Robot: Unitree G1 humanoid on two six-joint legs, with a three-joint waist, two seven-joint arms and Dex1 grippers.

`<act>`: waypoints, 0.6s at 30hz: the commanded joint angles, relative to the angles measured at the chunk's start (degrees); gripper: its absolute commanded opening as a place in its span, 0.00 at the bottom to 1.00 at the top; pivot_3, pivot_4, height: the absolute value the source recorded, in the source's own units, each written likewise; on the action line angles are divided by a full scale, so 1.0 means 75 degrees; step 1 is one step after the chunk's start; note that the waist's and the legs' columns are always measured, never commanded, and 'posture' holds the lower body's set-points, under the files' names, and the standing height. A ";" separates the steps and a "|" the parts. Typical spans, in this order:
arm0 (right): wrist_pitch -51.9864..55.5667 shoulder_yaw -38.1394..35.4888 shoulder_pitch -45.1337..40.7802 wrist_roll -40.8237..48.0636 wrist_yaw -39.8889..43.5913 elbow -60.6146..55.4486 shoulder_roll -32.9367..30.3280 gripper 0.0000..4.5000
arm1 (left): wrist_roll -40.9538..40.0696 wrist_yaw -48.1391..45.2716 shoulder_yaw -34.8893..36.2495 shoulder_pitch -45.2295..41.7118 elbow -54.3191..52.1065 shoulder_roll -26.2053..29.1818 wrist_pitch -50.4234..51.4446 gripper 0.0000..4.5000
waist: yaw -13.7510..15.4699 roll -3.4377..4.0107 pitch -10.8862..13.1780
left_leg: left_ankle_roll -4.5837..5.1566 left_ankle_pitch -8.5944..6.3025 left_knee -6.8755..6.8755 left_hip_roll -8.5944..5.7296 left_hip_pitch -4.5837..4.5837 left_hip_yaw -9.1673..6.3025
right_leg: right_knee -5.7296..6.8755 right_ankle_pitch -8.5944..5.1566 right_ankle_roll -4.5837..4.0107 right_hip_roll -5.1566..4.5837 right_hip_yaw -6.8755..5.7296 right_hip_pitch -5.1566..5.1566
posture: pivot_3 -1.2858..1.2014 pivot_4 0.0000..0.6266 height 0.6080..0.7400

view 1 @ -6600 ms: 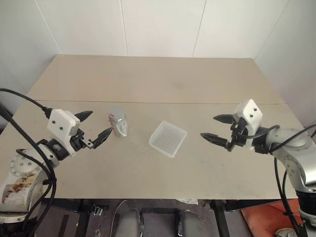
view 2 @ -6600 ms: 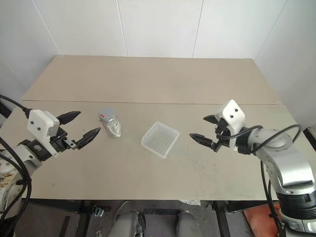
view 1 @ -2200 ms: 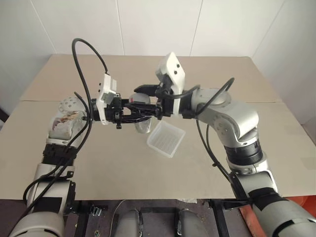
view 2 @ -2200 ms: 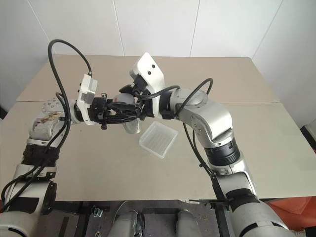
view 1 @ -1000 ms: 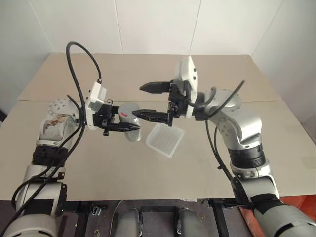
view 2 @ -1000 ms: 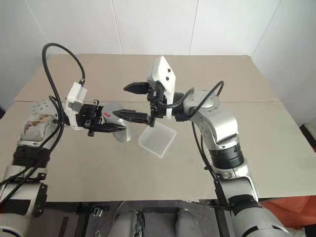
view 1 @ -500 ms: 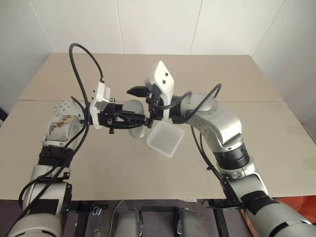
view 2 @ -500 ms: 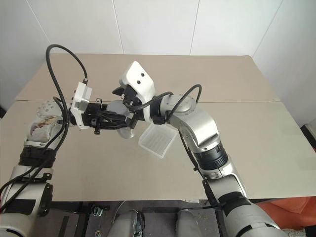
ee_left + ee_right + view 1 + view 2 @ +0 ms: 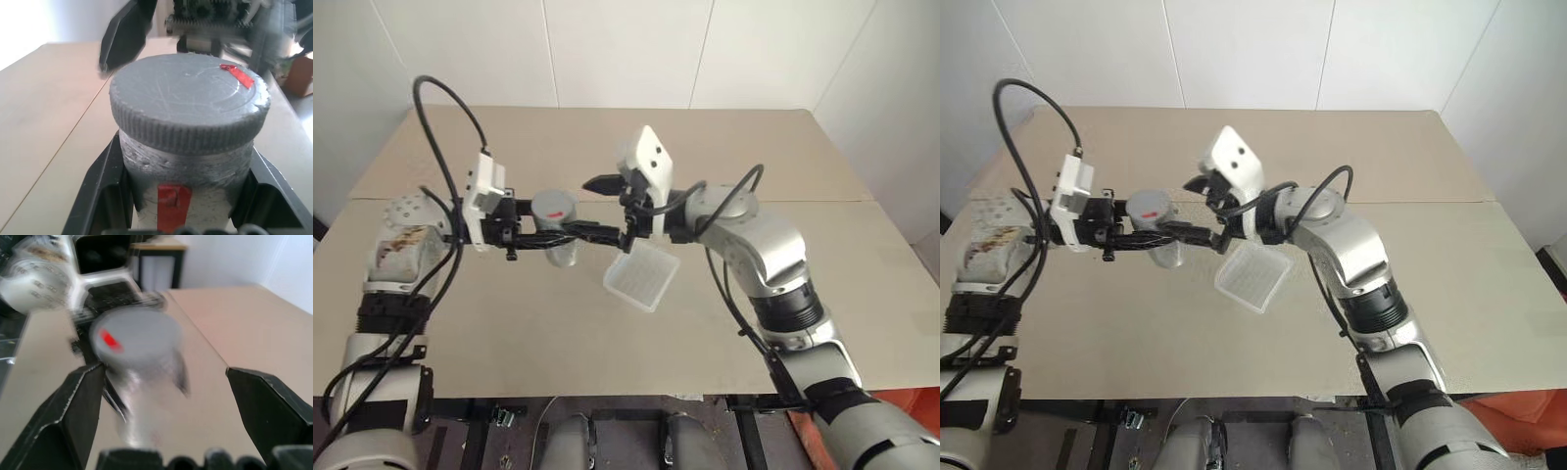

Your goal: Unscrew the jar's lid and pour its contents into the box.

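The left gripper (image 9: 570,233) reaches in from the left, its black fingers (image 9: 105,196) pointing right and clamped on the body of the jar (image 9: 558,245), one on each side. It holds the jar upright in the air above the table (image 9: 509,323). The grey lid (image 9: 553,207) sits on top of the jar, screwed on, with a small strip of red tape on its face; a second red mark shows on the jar's wall just under the lid in the left wrist view. The contents cannot be made out through the frosted wall.

Just right of the jar is the right gripper (image 9: 610,208), aimed back toward it with its jaws spread wide. One finger lies beyond the lid, the other near the tips of the left gripper's fingers; neither touches the lid. In the right wrist view the jar shows blurred between the two parted fingers (image 9: 73,406).

Below the right gripper, the box (image 9: 641,276) lies flat on the table, right of the jar
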 commanded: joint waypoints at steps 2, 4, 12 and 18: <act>-0.0096 -0.0828 0.0033 -0.0066 -0.0366 0.0070 -0.0323 0.99 | -0.0278 -0.0190 0.0229 0.0086 -0.0536 0.0160 0.0051 0.45 | 0.0035 0.0000 0.0000 | 0.0001 0.0000 -0.0001 -0.0001 -0.0001 0.0005 | -0.0003 0.0000 0.0000 -0.0003 0.0002 -0.0002 | 0.52 0.24 1.00; -0.0066 -0.0967 0.0101 0.0000 -0.0386 -0.0035 -0.0349 0.99 | -0.0273 -0.0137 0.0229 0.0134 -0.0568 0.0145 0.0064 0.45 | -0.0008 0.0000 0.0000 | 0.0000 0.0000 -0.0005 0.0001 -0.0002 0.0005 | 0.0000 0.0000 0.0000 -0.0001 0.0003 -0.0008 | 0.52 0.24 1.00; 0.0335 -0.0962 0.0375 0.0907 0.0183 -0.1568 -0.0367 0.99 | -0.0123 0.0198 0.0031 -0.0011 -0.0256 -0.0363 0.0023 0.45 | -0.0039 0.0000 0.0000 | 0.0000 0.0000 -0.0006 0.0002 0.0000 0.0004 | 0.0002 0.0000 0.0000 0.0001 0.0006 -0.0009 | 0.52 0.24 1.00; 0.0759 -0.0591 0.0063 0.1260 -0.0171 -0.2132 0.0287 0.99 | -0.0034 0.0262 -0.0185 -0.0339 0.0045 -0.0859 -0.0016 0.45 | -0.0028 0.0000 0.0000 | 0.0000 0.0001 -0.0001 0.0001 0.0002 0.0002 | 0.0008 0.0001 0.0000 0.0002 0.0005 -0.0006 | 0.52 0.24 1.00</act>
